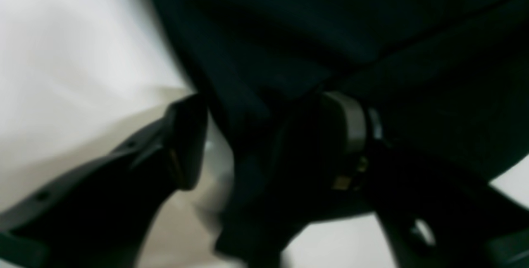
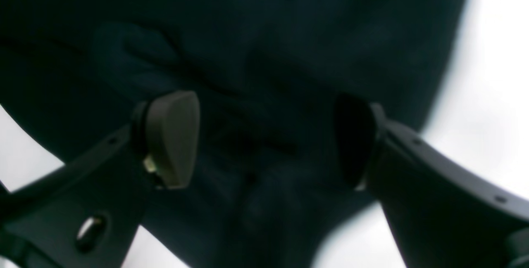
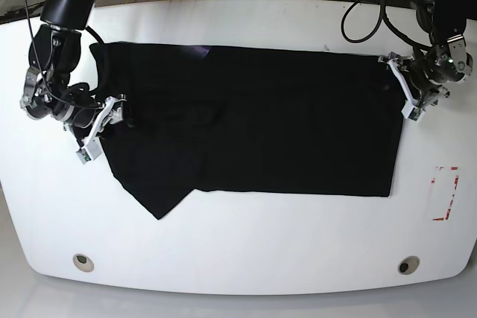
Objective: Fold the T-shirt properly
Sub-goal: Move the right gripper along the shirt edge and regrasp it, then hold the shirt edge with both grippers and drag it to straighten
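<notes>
A: Garment, one: T-shirt (image 3: 253,121), black, laid flat across the middle of the white table (image 3: 246,236). Long axis runs left to right in the base view. No lettering or coloured graphic can be made out on the upward face.

B: Condition of the lay?

A: Right edge straight. Near-left corner hangs out as a pointed flap toward the near edge of the table. Some wrinkles in the left half.

B: Item two?

A: Right gripper (image 3: 110,117), at the cloth's left edge in the base view. Its wrist view shows the two fingers (image 2: 171,138) standing wide apart with black fabric (image 2: 256,74) filling the space beyond them. Nothing pinched; the pads are clear of each other and no fold sits clamped between them.

B: Item three?

A: Left gripper (image 3: 406,87), at the cloth's far-right corner in the base view. Wrist view is blurred. Fingers (image 1: 186,140) are parted, and a hanging fold of the black shirt (image 1: 372,32) lies in the gap between them. Whether the fold is gripped or merely draped there, I cannot tell.

B: Other stock on the surface?

A: Red-and-white rectangular marker (image 3: 445,193), near the right edge, well apart from the shirt. Two round fittings (image 3: 83,261) along the near edge, one left, one right.
</notes>
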